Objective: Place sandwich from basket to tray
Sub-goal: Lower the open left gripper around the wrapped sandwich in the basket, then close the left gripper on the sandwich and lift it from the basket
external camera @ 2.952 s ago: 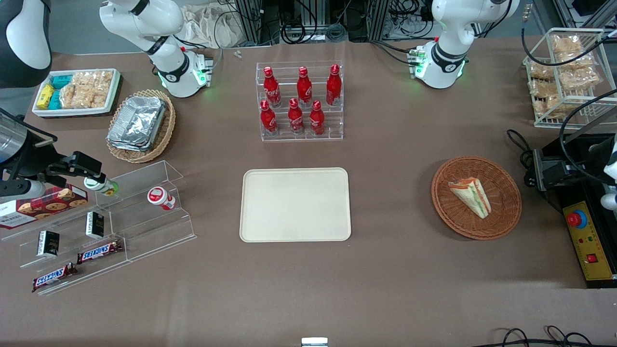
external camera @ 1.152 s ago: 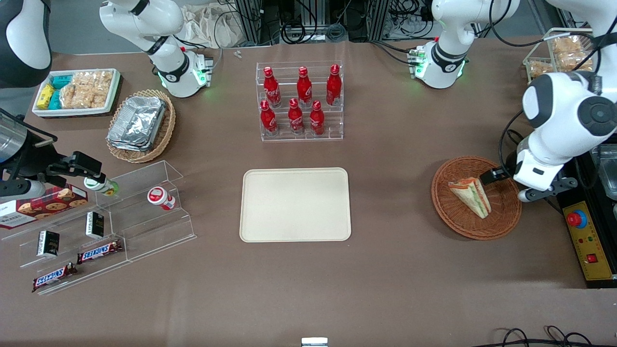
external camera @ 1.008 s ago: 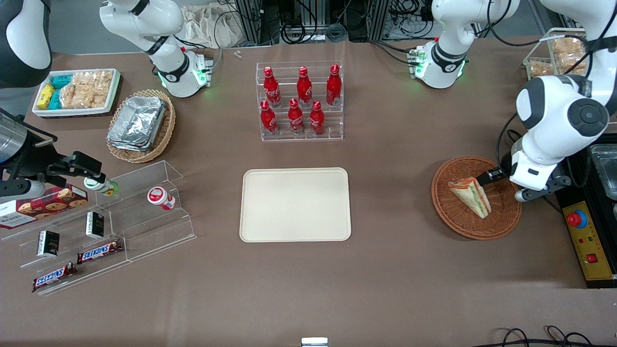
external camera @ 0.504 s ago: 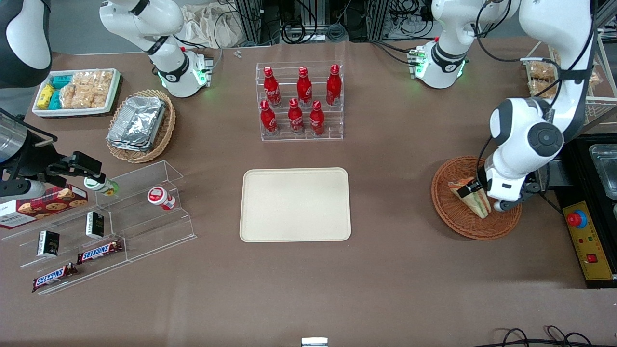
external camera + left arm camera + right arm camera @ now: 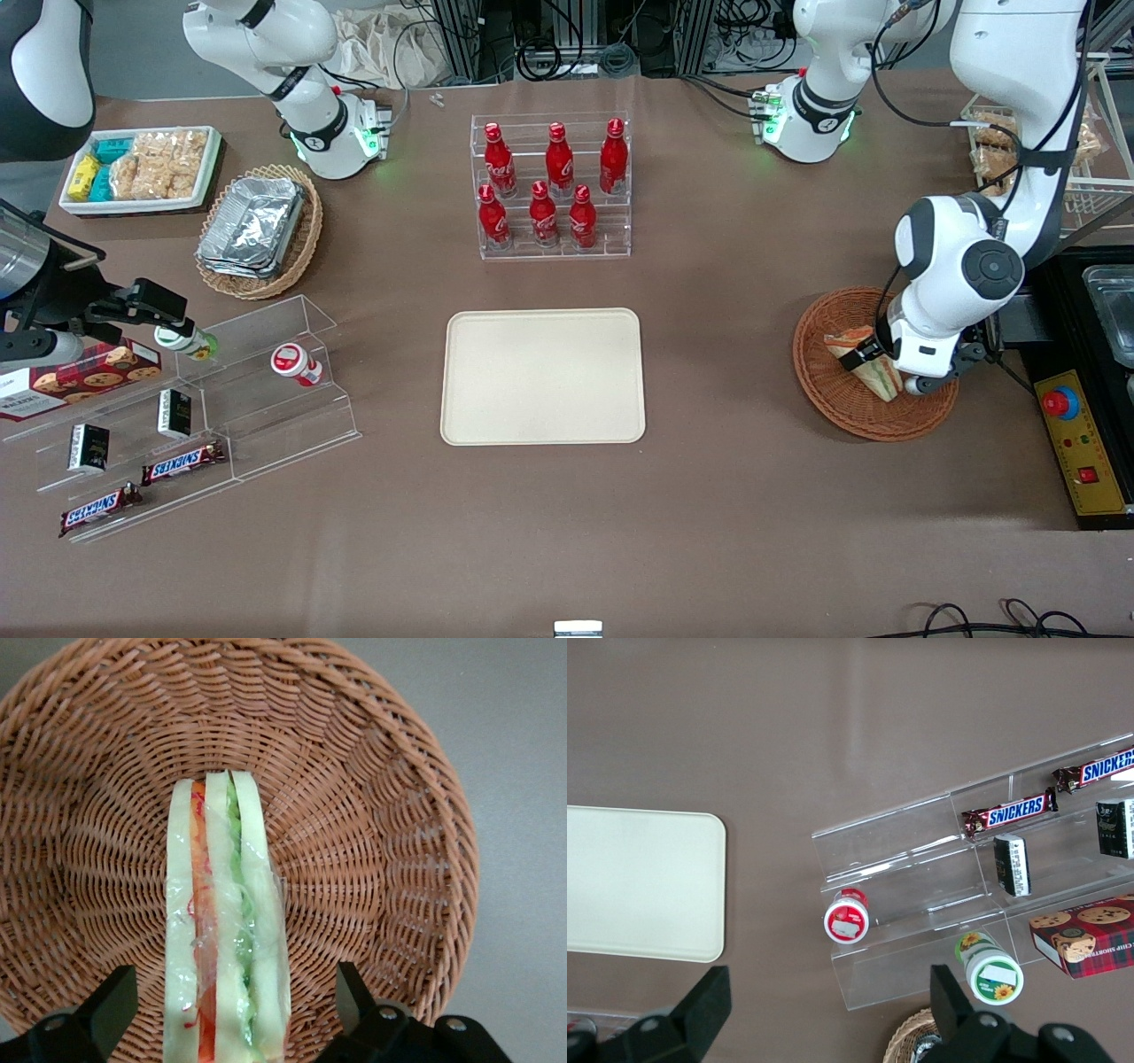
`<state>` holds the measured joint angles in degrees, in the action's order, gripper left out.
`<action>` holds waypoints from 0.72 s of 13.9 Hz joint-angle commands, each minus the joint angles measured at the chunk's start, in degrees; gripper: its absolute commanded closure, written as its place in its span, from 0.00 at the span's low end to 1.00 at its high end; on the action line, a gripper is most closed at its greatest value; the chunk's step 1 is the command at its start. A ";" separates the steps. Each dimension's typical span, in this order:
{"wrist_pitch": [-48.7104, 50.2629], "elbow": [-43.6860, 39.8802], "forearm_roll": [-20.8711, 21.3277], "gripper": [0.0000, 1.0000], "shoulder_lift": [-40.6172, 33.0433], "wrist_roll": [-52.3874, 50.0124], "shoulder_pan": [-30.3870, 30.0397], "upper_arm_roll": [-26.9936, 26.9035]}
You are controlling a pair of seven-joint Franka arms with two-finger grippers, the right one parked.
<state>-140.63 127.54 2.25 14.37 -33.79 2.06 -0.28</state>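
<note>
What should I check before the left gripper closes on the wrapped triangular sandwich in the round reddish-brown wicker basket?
1. The left gripper is open, one finger on each side of the wrapped triangular white-bread sandwich: ok.
2. The fingers do not touch the bread yet: ok.
3. The sandwich lies inside the round reddish-brown wicker basket: ok.
4. The flat cream-beige rectangular tray has nothing on it: ok.
5. How low the fingertips are beside the sandwich: cannot tell.
</note>
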 commanded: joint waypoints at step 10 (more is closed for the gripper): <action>-0.45 1.04 1.27 0.91 -3.10 -3.29 -0.04 -1.21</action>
<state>-141.59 127.91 2.25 14.45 -34.64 2.05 -1.52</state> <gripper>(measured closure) 0.736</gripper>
